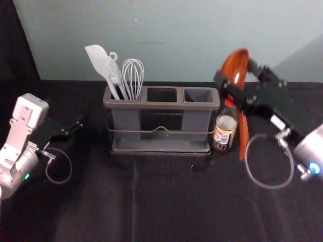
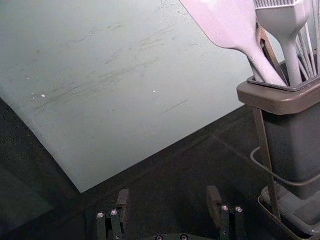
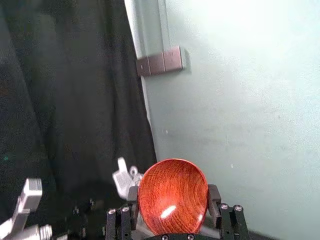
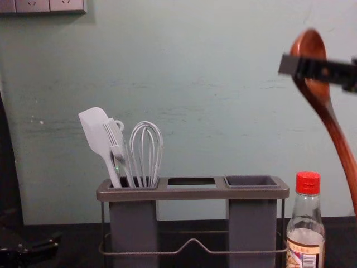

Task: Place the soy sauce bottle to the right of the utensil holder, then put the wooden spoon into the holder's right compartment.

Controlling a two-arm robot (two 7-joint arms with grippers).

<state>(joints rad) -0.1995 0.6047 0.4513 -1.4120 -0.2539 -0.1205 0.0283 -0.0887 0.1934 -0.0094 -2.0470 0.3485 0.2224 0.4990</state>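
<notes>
While the utensil holder (image 1: 161,105) stands between my idle, wide-open left hand (image 2: 168,196) and my raised right hand (image 3: 172,190), I clasp the wooden spoon (image 4: 339,137) in the latter; crossing too low, its handle (image 1: 244,138) could topple the soy sauce bottle (image 4: 305,235) below.

I saw a brush (image 4: 114,137) and a spatula (image 4: 96,131) just left of the whisk (image 4: 146,151), a pale wall (image 4: 223,111) behind it, with switches (image 4: 42,5) up to its left, and a dark curtain (image 3: 75,90) farther left.
</notes>
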